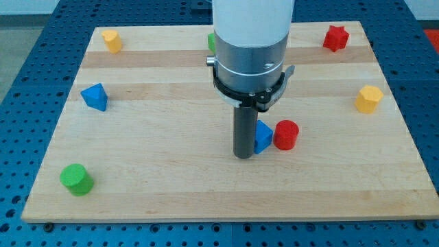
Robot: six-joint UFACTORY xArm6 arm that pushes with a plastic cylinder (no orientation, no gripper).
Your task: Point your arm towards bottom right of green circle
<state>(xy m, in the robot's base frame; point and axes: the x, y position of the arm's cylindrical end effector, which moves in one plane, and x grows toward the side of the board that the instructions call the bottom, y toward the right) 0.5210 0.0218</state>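
Observation:
The green circle block (76, 179) sits near the board's bottom left corner. My tip (243, 156) rests on the board near the middle, far to the right of the green circle. The tip touches the left side of a small blue block (263, 136), which sits against a red cylinder (286, 134). The white arm body hides the board area above the tip.
A blue triangular block (95, 96) lies at the left, a yellow block (112, 40) at the top left, a red star block (335, 38) at the top right, a yellow hexagonal block (368, 99) at the right. A green block (212, 42) peeks out behind the arm. The wooden board (171, 199) lies on a blue pegboard table.

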